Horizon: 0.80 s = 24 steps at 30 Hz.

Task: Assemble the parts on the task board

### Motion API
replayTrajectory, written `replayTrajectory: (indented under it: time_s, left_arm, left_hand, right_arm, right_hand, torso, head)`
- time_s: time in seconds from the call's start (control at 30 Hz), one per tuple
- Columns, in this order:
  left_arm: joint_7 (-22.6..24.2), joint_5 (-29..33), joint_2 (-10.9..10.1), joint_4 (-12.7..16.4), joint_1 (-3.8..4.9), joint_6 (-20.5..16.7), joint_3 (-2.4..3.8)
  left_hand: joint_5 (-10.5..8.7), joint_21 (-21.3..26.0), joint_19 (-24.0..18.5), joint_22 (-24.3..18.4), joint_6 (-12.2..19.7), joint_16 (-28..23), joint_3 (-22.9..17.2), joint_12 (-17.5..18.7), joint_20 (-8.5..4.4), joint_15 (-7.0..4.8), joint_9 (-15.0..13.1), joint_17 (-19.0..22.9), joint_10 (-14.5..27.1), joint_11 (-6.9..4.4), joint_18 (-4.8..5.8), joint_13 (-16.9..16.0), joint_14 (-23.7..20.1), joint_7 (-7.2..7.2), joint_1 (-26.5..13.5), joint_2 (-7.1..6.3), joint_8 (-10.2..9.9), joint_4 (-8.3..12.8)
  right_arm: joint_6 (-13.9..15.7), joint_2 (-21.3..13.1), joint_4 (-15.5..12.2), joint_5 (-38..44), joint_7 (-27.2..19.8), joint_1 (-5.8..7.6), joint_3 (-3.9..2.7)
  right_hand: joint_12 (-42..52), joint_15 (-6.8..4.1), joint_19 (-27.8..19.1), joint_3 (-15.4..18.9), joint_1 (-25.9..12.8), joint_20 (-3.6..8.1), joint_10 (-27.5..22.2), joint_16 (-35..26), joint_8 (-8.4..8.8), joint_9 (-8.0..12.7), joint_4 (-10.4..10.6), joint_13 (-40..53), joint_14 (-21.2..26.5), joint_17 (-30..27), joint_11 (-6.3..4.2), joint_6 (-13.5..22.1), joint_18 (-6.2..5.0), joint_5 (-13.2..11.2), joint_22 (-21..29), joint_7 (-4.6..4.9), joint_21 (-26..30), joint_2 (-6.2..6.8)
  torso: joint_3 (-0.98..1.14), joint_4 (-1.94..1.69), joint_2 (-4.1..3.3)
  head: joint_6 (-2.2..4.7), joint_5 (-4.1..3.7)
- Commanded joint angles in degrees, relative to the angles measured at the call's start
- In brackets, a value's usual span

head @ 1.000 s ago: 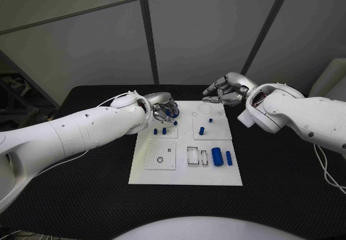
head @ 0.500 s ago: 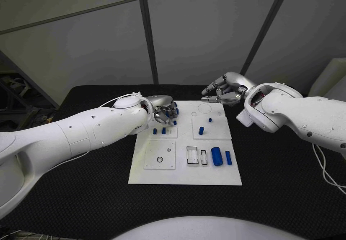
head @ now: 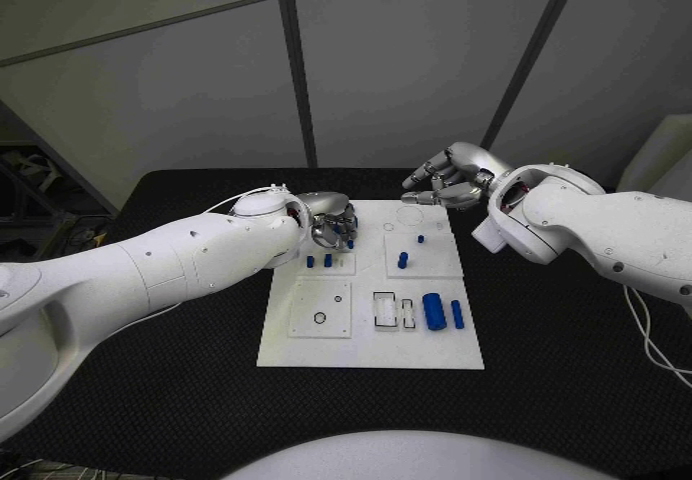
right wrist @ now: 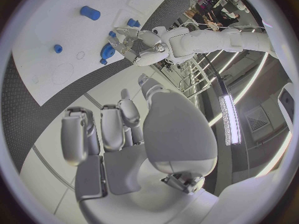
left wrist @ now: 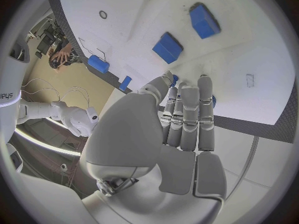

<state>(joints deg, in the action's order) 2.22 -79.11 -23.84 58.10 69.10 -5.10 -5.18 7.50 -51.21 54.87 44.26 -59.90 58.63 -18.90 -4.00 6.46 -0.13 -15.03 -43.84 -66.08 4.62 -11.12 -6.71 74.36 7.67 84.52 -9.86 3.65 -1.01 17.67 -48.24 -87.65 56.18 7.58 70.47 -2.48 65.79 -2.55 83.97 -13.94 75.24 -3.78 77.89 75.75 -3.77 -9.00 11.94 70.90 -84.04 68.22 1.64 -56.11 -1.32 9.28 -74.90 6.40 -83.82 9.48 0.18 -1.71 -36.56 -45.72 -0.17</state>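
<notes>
Board (head: 372, 345) sits centre of the black table (head: 159, 390), long axis running 12 to 6.

Left hand (head: 330, 223) is over the board's 11 o'clock corner, fingers curled down onto a blue part (head: 349, 243) there. In the left wrist view the fingertips (left wrist: 187, 92) are bunched together with bits of blue showing between them at (left wrist: 174, 79). It looks like a pinch on that part, but contact is mostly hidden, so I cannot tell for sure whether it actually grips.

Right hand (head: 450, 180) hovers just past the board's 1 o'clock corner, above the table and clear of the board. Its fingers (right wrist: 81, 134) are half curled and apart, with nothing in them, so it reads as open and empty.

Parts on the board:
- two small pegs (head: 319, 263) side by side at 10 o'clock, just below the left hand; the left wrist view shows them as two blue blocks (left wrist: 167, 47)
- small peg (head: 421, 240) at 1 o'clock, and a slightly bigger one (head: 405, 262) just under it
- fat cylinder (head: 433, 313) and a slim pin (head: 457, 316) lying side by side at 4 o'clock
- black ring (head: 319, 320) on the 8 o'clock pad
- rectangular slot (head: 385, 311) near centre, at 5 o'clock
</notes>
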Motion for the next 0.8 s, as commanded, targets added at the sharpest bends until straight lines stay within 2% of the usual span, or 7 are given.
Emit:
replayTrajectory:
  time_s: [0.03,0.3,0.5,0.67,0.8]
  left_arm:
    - [0.88,-0.68,0.29,-0.36,0.00,1.16,0.01]
    - [0.86,-0.70,0.92,-1.23,-0.15,1.57,0.02]
    - [0.77,-0.70,1.33,-1.99,-0.24,2.01,0.02]
    - [0.76,-0.70,1.55,-2.53,-0.28,2.39,0.02]
    - [0.95,-0.70,1.79,-2.89,-0.32,2.70,0.03]
  left_hand:
    - [0.18,-0.35,0.36,0.22,-0.47,0.95,-0.43,-0.33,-0.11,0.09,0.19,-0.70,-0.50,0.03,0.67,0.24,0.61,-0.18,-0.17,0.68,0.13,0.04]
    - [0.17,-0.60,0.39,0.45,-0.61,1.53,-0.72,-0.36,-0.14,0.12,0.40,-0.95,-0.67,0.00,0.67,0.52,0.79,-0.17,-0.31,0.84,0.11,0.16]
    - [0.14,-1.13,0.47,0.94,-1.06,2.94,-1.44,-0.52,-0.09,0.21,0.77,-1.86,-1.21,-0.03,0.72,1.02,1.28,-0.12,-0.57,1.55,0.16,0.31]
    - [0.01,-1.82,0.72,1.52,-2.10,5.25,-2.06,-1.23,-0.07,0.21,0.97,-4.02,-2.75,-0.25,0.68,1.13,2.44,-0.10,-0.75,2.40,0.41,0.56]
    - [-0.07,-3.90,2.46,3.72,-3.08,7.70,-2.29,-1.63,-0.19,-0.01,1.05,-6.64,-3.66,-0.53,1.04,1.17,3.91,-0.28,-0.99,2.93,0.62,0.73]
  right_arm:
    - [-0.16,0.09,-0.09,0.22,-0.49,0.11,-0.04]
    - [-0.20,0.22,-0.05,0.22,-0.50,0.11,-0.04]
    - [-0.22,0.32,-0.02,0.22,-0.50,0.11,-0.04]
    - [-0.22,0.30,-0.10,0.22,-0.48,0.12,-0.04]
    - [-0.26,0.36,-0.08,0.22,-0.49,0.12,-0.04]
  right_hand:
    - [-0.12,-0.12,1.81,0.01,-0.25,0.06,-0.02,-0.06,-0.01,-0.07,0.22,-0.07,-1.47,0.05,-0.05,-0.30,-0.53,0.26,-8.42,0.01,-0.12,-0.12]
    - [0.06,-0.13,1.85,-0.05,-0.13,0.07,0.07,-0.03,-0.02,-0.10,0.21,0.06,-1.49,0.12,-0.06,-0.32,-0.52,0.30,-8.47,0.00,-0.16,-0.15]
    - [0.06,-0.13,1.85,-0.05,-0.13,0.07,0.07,-0.03,-0.02,-0.10,0.21,0.06,-1.49,0.12,-0.06,-0.32,-0.52,0.30,-8.47,0.00,-0.16,-0.15]
    - [0.06,-0.13,1.85,-0.05,-0.13,0.07,0.07,-0.03,-0.02,-0.10,0.21,0.06,-1.49,0.12,-0.06,-0.32,-0.52,0.30,-8.47,0.00,-0.16,-0.15]
    - [0.11,-0.13,1.87,-0.07,-0.09,0.07,0.10,-0.03,-0.04,-0.12,0.21,0.09,-1.50,0.13,-0.07,-0.35,-0.51,0.31,-8.50,0.00,-0.19,-0.17]
  torso:
    - [-0.01,0.00,0.02]
    - [-0.01,-0.01,0.01]
    - [0.00,-0.03,0.01]
    - [0.00,-0.04,-0.02]
    - [-0.01,-0.03,-0.03]
  head:
    - [-0.04,0.00]
    - [-0.08,-0.04]
    - [-0.17,-0.04]
    - [-0.22,-0.10]
    - [-0.27,-0.13]
